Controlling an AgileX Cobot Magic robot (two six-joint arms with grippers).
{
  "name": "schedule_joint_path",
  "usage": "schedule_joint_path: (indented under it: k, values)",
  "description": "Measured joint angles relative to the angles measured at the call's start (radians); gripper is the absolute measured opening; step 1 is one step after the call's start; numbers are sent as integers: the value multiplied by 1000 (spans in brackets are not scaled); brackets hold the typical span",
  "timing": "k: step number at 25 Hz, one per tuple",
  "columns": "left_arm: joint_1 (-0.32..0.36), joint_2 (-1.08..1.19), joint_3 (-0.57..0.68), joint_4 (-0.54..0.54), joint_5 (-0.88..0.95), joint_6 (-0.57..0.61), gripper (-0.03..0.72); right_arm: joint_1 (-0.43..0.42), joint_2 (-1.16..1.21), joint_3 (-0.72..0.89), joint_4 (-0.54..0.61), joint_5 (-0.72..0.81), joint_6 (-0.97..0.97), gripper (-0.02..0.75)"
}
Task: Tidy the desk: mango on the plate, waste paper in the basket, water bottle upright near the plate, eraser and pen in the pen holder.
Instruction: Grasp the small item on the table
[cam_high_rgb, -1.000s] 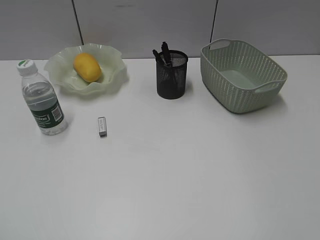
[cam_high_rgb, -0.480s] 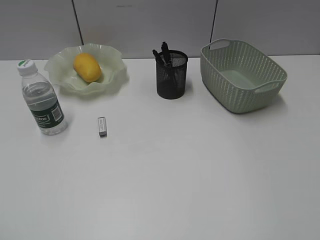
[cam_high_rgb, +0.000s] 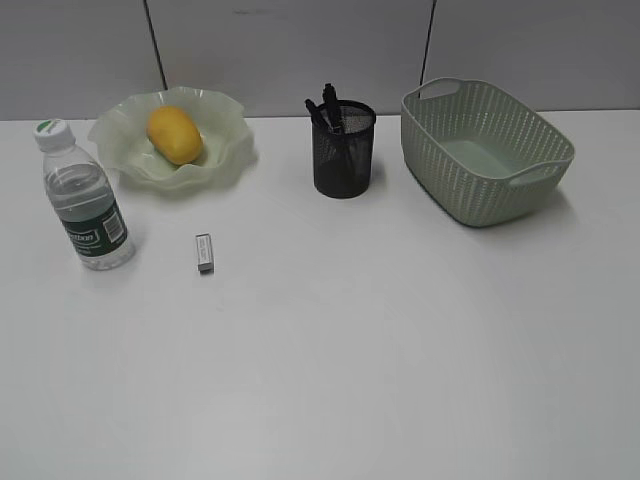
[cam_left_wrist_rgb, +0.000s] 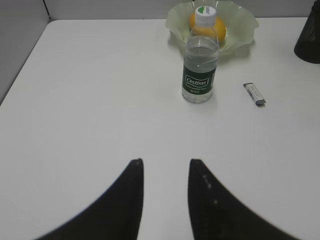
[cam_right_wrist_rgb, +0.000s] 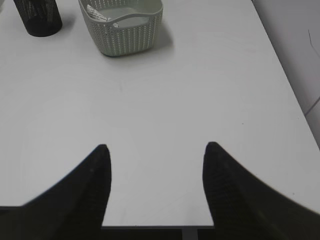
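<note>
On the desk (cam_high_rgb: 330, 340), lying well ahead of the left gripper (cam_left_wrist_rgb: 165, 170)'s parted, empty jaws: eraser (cam_left_wrist_rgb: 254, 94); right gripper (cam_right_wrist_rgb: 156, 155) gaping wider, holding nothing.

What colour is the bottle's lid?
White with a bit of green, the water bottle cap; left wrist view shows it best.

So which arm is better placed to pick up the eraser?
Left, probably. The eraser lies on the left half of the desk, visible ahead of the open left gripper; the right wrist view does not show it.
</note>
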Motion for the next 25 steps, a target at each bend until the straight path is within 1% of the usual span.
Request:
schedule_joint_path:
  k: [6, 10, 12, 14, 17, 18, 19, 21, 22, 25]
  values:
    - [0, 18, 0, 0, 0, 0, 241, 0, 0, 0, 0, 0, 2, 466]
    - [0, 155, -6, -12, -2, 0, 273, 0, 0, 0, 0, 0, 2, 466]
    - [0, 253, -32, -38, -15, -3, 316, 0, 0, 0, 0, 0, 2, 466]
    - [0, 372, -74, -62, -41, -38, 395, 0, 0, 0, 0, 0, 2, 466]
    - [0, 557, -171, -72, -53, -106, 524, 0, 0, 0, 0, 0, 2, 466]
    - [0, 625, -210, -72, -53, -127, 557, 0, 0, 0, 0, 0, 2, 466]
    - [-6, 693, -253, -71, -50, -152, 573, 0, 0, 0, 0, 0, 2, 466]
    - [-45, 818, -334, -57, -40, -207, 590, 0, 0, 0, 0, 0, 2, 466]
    - [-84, 898, -379, -39, -38, -235, 592, 0, 0, 0, 0, 0, 2, 466]
    - [-239, 1041, -506, 41, -31, -363, 591, 0, 0, 0, 0, 0, 2, 466]
